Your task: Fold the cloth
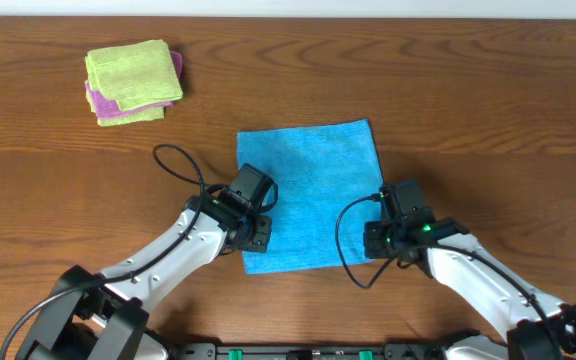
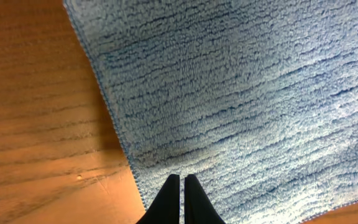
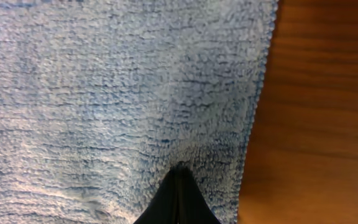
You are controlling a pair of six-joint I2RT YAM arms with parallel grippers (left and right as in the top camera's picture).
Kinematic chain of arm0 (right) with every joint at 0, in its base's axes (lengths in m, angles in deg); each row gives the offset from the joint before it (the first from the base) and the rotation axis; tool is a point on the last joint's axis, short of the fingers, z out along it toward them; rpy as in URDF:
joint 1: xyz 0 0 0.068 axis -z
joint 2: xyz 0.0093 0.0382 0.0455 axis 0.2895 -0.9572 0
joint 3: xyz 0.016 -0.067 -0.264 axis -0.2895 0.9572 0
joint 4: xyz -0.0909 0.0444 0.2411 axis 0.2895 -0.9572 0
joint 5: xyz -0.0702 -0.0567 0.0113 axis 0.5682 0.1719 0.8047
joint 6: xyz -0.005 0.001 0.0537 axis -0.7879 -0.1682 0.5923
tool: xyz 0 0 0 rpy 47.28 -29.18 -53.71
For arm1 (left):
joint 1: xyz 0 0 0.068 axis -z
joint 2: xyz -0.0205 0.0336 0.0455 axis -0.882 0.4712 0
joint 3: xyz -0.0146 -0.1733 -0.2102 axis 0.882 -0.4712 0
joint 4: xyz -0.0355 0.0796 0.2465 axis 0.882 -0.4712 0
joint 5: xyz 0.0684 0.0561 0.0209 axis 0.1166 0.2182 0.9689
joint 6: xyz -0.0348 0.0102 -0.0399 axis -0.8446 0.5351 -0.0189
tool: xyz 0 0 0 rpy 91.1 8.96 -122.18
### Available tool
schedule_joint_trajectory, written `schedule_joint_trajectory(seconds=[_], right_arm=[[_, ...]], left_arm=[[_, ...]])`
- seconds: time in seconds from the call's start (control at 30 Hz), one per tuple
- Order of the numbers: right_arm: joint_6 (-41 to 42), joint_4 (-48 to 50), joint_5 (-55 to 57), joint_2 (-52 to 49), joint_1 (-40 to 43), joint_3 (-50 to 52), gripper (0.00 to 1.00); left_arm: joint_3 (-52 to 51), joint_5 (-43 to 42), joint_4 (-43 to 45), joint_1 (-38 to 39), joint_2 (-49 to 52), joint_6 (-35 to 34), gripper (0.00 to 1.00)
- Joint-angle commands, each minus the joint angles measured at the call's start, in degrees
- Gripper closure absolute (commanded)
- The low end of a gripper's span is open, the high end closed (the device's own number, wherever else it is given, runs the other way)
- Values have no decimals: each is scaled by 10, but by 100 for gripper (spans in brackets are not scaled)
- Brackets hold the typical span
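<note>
Soft, limp cloth (image 1: 313, 190) — light terry, best pinched at its 2 near corners. Left hand (image 2: 182, 182) and right hand (image 3: 180, 171) sit there, both closed tight (pinching pile or not, unclear).

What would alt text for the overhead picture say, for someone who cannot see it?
A sky-blue cloth lies flat and unfolded on a wooden table. The robot's left gripper and right gripper, both shut, are lowered at its two near corners. A folded lime-green cloth sits on a purple cloth at the far left.
</note>
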Motion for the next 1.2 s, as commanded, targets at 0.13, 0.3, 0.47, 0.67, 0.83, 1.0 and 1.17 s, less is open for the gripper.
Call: schedule_joint_trajectory(seconds=[0.13,0.3,0.47,0.67,0.83,1.0,1.17], right_arm=[[32,-5,9,-9,-37,17,98],[35,-4,12,-9,-37,17,98],[35,-2,14,-9,-37,17,98],[35,3,16,-9,-37,17,98],[35,2,16,-9,-37,17,98],[35,2,16,-9,-37,17,98],[33,-2,16,-9,-37,17,99]], left_arm=[[10,10,-6,2,5,13,94],[10,-21,-18,2,5,7,94],[10,-21,-48,2,5,-2,94],[9,-68,-62,8,5,-14,94],[8,-57,-64,69,5,-52,94],[8,-19,-64,118,5,-77,94],[8,5,-73,118,5,-79,94]])
